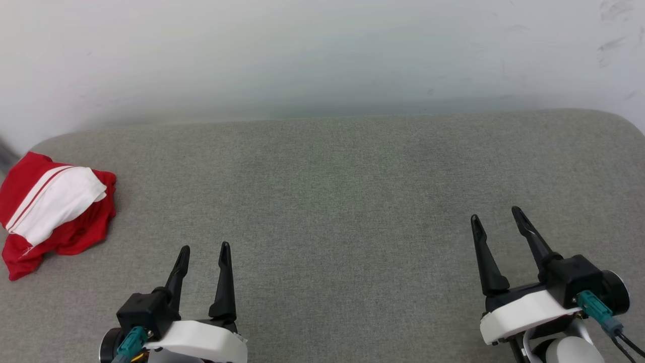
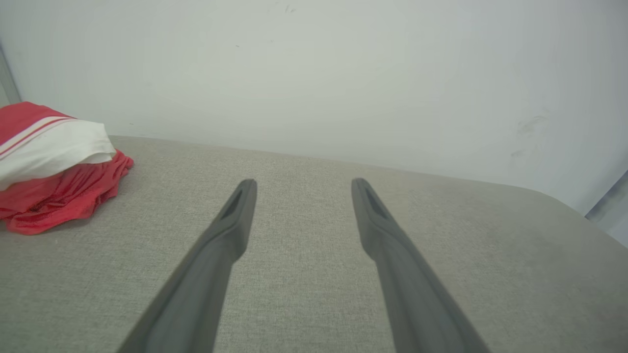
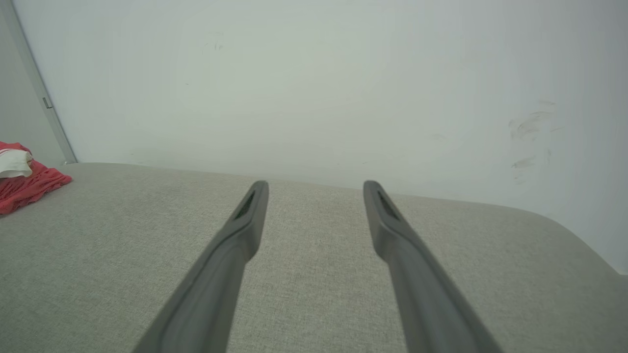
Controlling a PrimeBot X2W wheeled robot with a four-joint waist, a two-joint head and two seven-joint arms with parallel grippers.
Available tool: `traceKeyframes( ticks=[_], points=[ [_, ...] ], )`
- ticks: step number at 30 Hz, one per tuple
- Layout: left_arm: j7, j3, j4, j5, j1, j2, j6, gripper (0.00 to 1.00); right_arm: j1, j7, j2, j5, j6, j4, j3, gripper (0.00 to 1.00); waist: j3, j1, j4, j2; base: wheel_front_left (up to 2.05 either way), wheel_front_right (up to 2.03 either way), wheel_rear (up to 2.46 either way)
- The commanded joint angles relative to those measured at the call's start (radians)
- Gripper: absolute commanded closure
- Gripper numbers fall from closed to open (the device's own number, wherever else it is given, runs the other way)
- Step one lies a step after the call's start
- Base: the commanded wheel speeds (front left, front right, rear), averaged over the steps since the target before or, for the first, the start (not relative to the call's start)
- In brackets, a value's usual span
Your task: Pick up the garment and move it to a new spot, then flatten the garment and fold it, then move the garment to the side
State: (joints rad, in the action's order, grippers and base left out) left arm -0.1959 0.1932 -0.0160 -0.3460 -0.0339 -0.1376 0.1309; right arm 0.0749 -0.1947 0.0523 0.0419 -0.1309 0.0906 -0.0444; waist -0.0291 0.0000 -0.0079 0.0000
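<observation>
Far out at nine o'clock in the head view, the garment (image 1: 55, 212) lies bunched in a loose heap on the grey fabric surface (image 1: 322, 201), close to that surface's rounded left corner. We see red cloth underneath and a white sleeve draped over the top, with a thin red stripe running along the sleeve's edge. No lettering can be made out in the folds.

Our left gripper (image 1: 205, 245) sits at seven o'clock, its two dark fingers pointing toward twelve and spread wide apart, with bare grey fabric showing between them. It is well apart from the heap, which lies off at about ten o'clock from the fingertips. Our right gripper (image 1: 496, 213) is at four o'clock, tilted slightly toward eleven, and its fingers are likewise wide apart over bare fabric.

From the left wrist view, our left gripper (image 2: 302, 181) shows both fingers splayed, and the garment (image 2: 54, 166) rests at nine o'clock, the white sleeve folded over crumpled red cloth, just before the pale wall (image 2: 314, 73).

From the right wrist view, our right gripper (image 3: 315, 183) is equally wide, and the garment (image 3: 27, 184) is a small red and white shape at nine o'clock, far across the surface. Faint scuff marks (image 3: 530, 127) sit on the wall at two o'clock.
</observation>
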Motion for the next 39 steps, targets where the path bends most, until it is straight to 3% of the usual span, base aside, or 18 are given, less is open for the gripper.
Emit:
traceKeyframes(
  ticks=[1,11,16,29,39],
  points=[
    [-0.006,-0.004,-0.004,0.008,-0.001,0.005,-0.007,0.0,-0.003,-0.008,-0.002,-0.019,0.0,-0.009,-0.003,0.0,0.0,0.0,0.0,0.0,0.0,0.0,0.0],
    [-0.028,-0.14,-0.005,0.034,-0.023,0.076,-0.154,0.0,-0.009,-0.029,-0.003,-0.011,0.0,-0.001,-0.021,0.0,-0.004,0.0,-0.001,0.0,0.0,0.0,0.0],
    [-0.037,-0.174,0.023,0.062,-0.03,0.086,-0.208,0.0,-0.012,-0.037,-0.003,0.057,0.0,0.018,-0.021,0.0,-0.004,0.0,0.002,0.0,0.0,0.0,0.0],
    [-0.062,-0.17,0.041,0.133,-0.039,0.087,-0.234,0.0,-0.012,-0.063,-0.003,-0.002,0.0,0.023,-0.055,0.0,0.004,0.0,0.049,0.0,0.0,0.0,0.0],
    [-0.07,-0.191,0.055,0.167,-0.043,0.087,-0.238,0.0,-0.027,-0.071,-0.003,-0.046,0.0,0.026,-0.097,0.0,0.008,0.0,0.183,0.0,0.0,0.0,0.0]
  ],
)
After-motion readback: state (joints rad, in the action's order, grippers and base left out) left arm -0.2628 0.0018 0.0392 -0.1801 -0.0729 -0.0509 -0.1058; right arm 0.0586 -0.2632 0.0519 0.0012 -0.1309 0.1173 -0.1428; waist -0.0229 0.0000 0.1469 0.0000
